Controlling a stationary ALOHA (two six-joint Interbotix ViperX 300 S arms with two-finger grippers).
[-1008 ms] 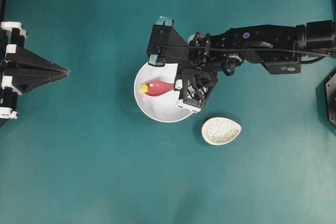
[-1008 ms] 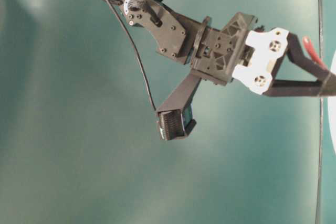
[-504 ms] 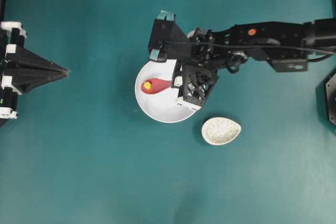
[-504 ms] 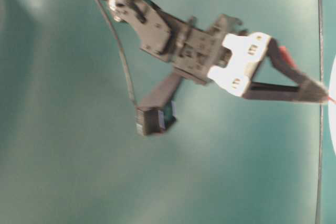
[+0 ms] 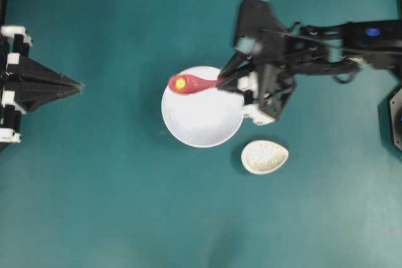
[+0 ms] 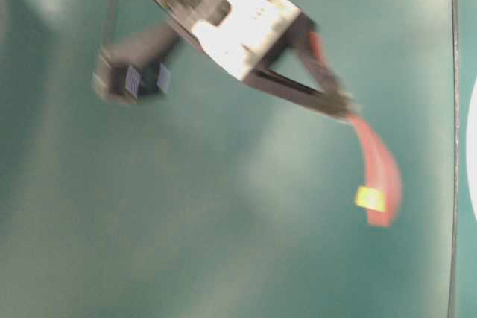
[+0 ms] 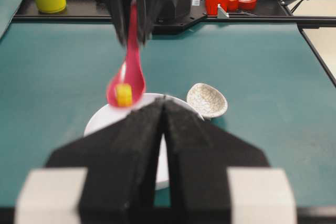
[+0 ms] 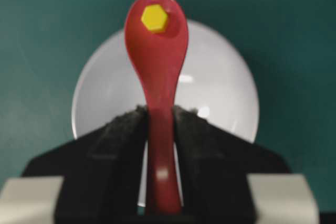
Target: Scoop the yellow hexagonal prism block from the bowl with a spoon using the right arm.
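Jaws of the right gripper (image 8: 160,124) were clenched on the spoon (image 8: 157,66) handle, pads pressing it from both sides. Block (image 8: 154,18) sat in the spoon's scoop near the tip, its hexagon face up. Spoon was lifted clear of the bowl (image 8: 226,93), which lay below and behind it in the right wrist view. From overhead, the spoon (image 5: 191,83) hung over the bowl's (image 5: 202,120) upper rim, scoop toward the left, block (image 5: 180,83) in it, right gripper (image 5: 221,81) at the handle end. Bowl interior looked bare white. Dish (image 5: 264,156), speckled, sat just beside the bowl at lower right, apart from it. Table-level view was blurred: spoon (image 6: 376,173) hung down from the gripper with the block (image 6: 370,198) as a yellow patch. Left gripper (image 7: 164,124) had its jaws pressed together on nothing, parked well apart from the bowl at the left edge (image 5: 59,86). Table (image 5: 125,205) was teal.
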